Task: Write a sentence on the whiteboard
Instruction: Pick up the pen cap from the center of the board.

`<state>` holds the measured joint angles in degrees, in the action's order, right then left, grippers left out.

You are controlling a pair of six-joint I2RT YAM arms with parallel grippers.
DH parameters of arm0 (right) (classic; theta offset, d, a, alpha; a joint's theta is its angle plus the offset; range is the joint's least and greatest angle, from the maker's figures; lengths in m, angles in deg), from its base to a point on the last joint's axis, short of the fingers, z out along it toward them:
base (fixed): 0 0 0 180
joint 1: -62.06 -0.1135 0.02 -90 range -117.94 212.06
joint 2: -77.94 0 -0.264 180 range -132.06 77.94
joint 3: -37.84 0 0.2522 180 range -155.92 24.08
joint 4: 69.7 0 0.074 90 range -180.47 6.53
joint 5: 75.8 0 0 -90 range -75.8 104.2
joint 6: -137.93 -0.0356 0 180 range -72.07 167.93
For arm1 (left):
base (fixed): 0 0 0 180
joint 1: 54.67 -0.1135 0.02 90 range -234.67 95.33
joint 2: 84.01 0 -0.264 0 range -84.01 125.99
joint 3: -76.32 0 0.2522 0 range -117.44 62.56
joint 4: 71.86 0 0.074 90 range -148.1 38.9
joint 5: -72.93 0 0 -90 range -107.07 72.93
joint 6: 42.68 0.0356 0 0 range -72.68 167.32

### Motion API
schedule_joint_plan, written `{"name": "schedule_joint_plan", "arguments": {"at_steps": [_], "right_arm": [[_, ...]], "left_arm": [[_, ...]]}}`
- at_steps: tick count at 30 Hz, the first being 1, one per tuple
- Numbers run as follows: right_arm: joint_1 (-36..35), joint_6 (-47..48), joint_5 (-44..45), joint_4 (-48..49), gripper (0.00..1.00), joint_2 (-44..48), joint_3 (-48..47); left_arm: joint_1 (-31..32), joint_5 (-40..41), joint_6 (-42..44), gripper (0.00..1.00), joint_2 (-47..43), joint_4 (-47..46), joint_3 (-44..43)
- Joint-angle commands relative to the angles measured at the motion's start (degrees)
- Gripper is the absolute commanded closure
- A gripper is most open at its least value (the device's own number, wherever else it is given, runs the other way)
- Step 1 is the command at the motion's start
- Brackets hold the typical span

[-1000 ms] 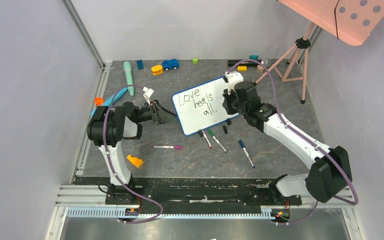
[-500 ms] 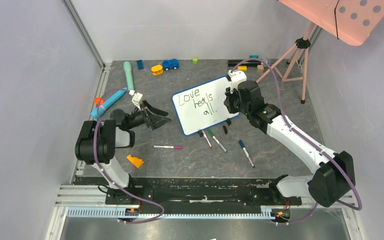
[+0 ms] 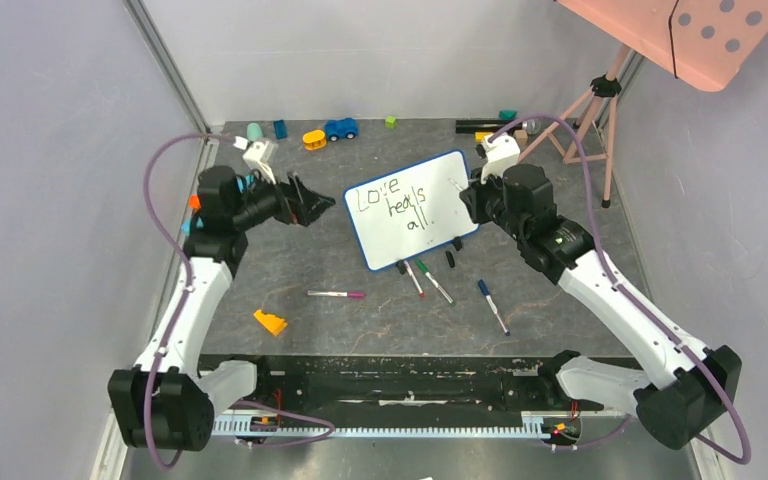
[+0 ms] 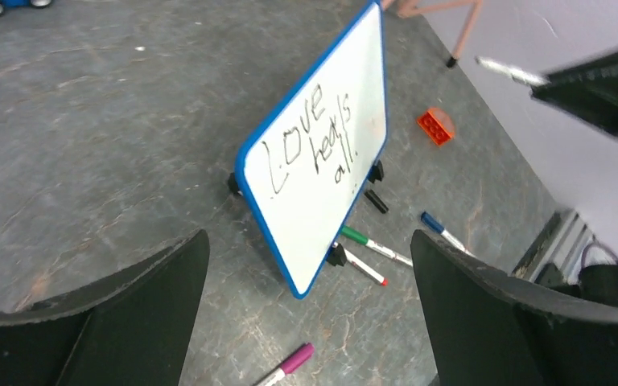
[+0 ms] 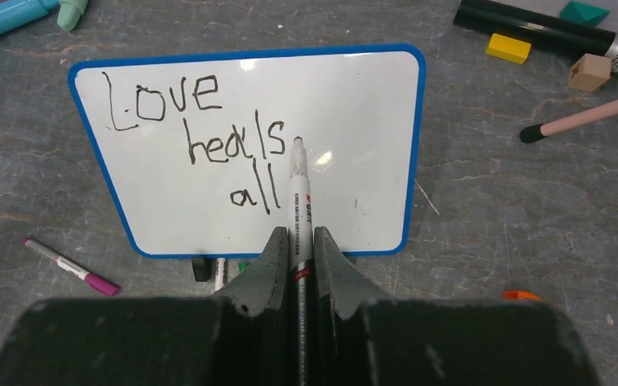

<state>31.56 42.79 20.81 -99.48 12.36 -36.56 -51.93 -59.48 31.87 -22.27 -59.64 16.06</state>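
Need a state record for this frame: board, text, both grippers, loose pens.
whiteboard: blue frame, propped up on black feet, mid-table
sentence: "Love heals all", dark ink, three staggered lines
right gripper: shut on marker, tip pointed at the board, off its surface in the left wrist view
left gripper: open, empty, left of the board
loose pens: pink marker, red marker, green marker, blue marker, all lying in front of the board
task status: writing looks complete

One whiteboard (image 3: pixel 387 246), one toy car (image 3: pixel 340 128), one orange brick (image 3: pixel 270 322), one tripod (image 3: pixel 601 87). Five markers: pink marker (image 3: pixel 336 294), red marker (image 3: pixel 413 279), green marker (image 3: pixel 435 283), blue marker (image 3: pixel 493 307), white marker (image 5: pixel 300 201).
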Motion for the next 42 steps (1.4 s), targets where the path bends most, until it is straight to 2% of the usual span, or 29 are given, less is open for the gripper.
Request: {"name": "schedule_joint_plan", "arguments": {"at_steps": [1, 3, 4, 6, 8, 9, 13, 14, 16, 18, 23, 26, 30, 33, 38, 42], "right_arm": [[0.3, -0.5, 2.7, -3.4, 1.00, 1.9, -2.6], [0.3, -0.9, 3.9, -5.4, 1.00, 2.1, -3.8], [0.2, -1.5, 4.3, -6.1, 1.00, 2.4, -4.1], [0.3, -2.3, 4.9, -7.4, 1.00, 3.4, -4.3], [0.3, -3.1, 5.5, -8.5, 1.00, 4.8, -4.0], [0.2, -3.8, 6.3, -9.8, 1.00, 5.4, -4.4], [0.2, -6.0, 6.5, -15.6, 1.00, 7.3, -6.7], [0.3, -6.5, 6.6, -17.2, 1.00, 7.8, -7.0], [0.3, -7.9, 6.8, -20.1, 1.00, 8.5, -7.7], [0.3, -10.1, 7.5, -23.1, 1.00, 9.3, -8.2], [0.3, -14.1, 8.1, -28.2, 1.00, 11.8, -9.2], [0.3, -15.6, 11.5, -29.8, 1.00, 15.2, -6.6], [0.3, -16.7, 11.3, -30.0, 1.00, 19.8, -2.4], [0.3, -15.0, 10.8, -30.2, 1.00, 22.2, -1.1], [0.3, -9.2, 11.5, -34.0, 1.00, 22.1, -5.4], [0.3, -7.9, 12.6, -35.4, 1.00, 22.9, -7.5]], "left_arm": [[-0.3, 12.3, 8.7, 0.00, 0.0, 35.4, -13.6], [-0.3, 24.7, 4.4, 0.00, -3.3, 35.2, -12.4], [-0.3, 34.1, 0.1, 0.00, -5.1, 36.6, -11.4], [-0.6, 44.8, -2.2, 0.00, -7.2, 38.5, -9.5], [-0.7, 55.1, -10.3, 0.00, -8.1, 41.7, -7.2], [-0.8, 57.8, -14.3, 0.00, -7.5, 43.9, -7.2], [-1.4, 43.5, -18.2, 0.00, -6.0, 43.9, -7.6], [-1.2, 38.9, -20.0, 0.00, -6.1, 43.8, -7.5], [0.6, 34.9, -26.0, 0.03, -7.9, 42.8, -6.0], [6.8, 37.6, -31.3, 0.05, -9.9, 42.6, -5.2], [29.1, 49.8, -42.2, 0.17, -8.5, 42.6, -6.1], [41.7, 57.3, -45.9, 0.22, -3.1, 41.4, -7.7], [53.0, 66.3, -48.4, 0.24, 5.8, 39.9, -13.1], [57.7, 68.8, -46.6, 0.26, 14.2, 35.2, -17.4], [60.7, 69.5, -42.9, 0.30, 29.2, 31.1, -27.0], [62.7, 70.8, -42.9, 0.40, 37.7, 24.0, -32.0]]}}
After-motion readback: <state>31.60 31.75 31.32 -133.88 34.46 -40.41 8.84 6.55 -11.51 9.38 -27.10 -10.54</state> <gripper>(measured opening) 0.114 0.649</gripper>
